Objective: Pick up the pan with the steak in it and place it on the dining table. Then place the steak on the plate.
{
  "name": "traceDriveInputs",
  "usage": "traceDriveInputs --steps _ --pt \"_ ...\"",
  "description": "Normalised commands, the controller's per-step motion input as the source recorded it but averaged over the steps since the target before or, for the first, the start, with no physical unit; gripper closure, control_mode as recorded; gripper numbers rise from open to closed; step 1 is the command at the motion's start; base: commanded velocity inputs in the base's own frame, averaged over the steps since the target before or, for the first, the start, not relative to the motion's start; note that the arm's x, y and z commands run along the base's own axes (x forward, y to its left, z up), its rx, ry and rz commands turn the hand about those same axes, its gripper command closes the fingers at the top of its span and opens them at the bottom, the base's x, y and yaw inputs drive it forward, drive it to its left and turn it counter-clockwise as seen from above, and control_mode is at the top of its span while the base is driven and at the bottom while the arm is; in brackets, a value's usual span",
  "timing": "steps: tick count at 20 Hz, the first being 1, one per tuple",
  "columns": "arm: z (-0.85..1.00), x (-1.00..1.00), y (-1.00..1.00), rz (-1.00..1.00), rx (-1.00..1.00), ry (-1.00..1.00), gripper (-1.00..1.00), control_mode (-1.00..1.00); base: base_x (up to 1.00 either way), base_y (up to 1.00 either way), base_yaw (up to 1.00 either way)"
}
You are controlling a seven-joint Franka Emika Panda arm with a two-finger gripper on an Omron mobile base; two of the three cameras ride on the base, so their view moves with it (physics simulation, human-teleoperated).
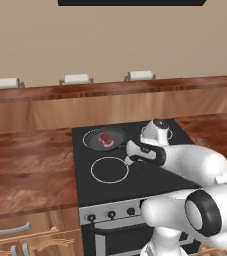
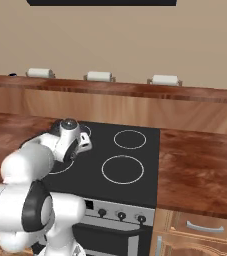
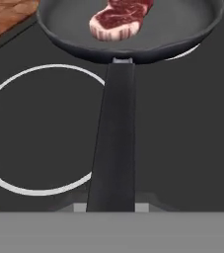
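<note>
The dark pan [image 1: 104, 138] sits on the back left burner of the black stove [image 1: 150, 185], with the red steak [image 1: 105, 139] lying in it. In the hand view the pan [image 3: 133, 29] and steak [image 3: 118, 17] are at the top, and the long black handle [image 3: 114, 143] runs down between my fingertips. My gripper [image 3: 111, 207] is shut on the end of that handle. From the left base view the gripper [image 1: 129, 159] is just right of the front left burner ring. The dining table and the plate are out of view.
Wooden counter [image 1: 25, 165] flanks the stove on both sides, with drawers [image 2: 205, 227] below. A raised wooden ledge [image 1: 110, 91] runs along the back, with three white seat backs [image 1: 76, 78] behind it. Stove knobs [image 2: 121, 215] line the front.
</note>
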Motion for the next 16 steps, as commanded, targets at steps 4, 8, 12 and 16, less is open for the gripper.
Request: traceDriveInputs --steps 4,8,12,16 --pt "0.31 -0.68 -0.38 0.0 0.16 -0.13 1.0 -1.0 0.0 0.0 0.0" --pt "0.29 -0.72 -0.39 0.0 0.18 -0.08 1.0 -1.0 0.0 0.0 0.0" --pt "0.38 -0.75 -0.32 0.01 0.16 -0.02 1.0 -1.0 0.0 0.0 0.0" --pt "0.4 -0.78 -0.28 0.01 0.13 -0.02 1.0 -1.0 0.0 0.0 0.0"
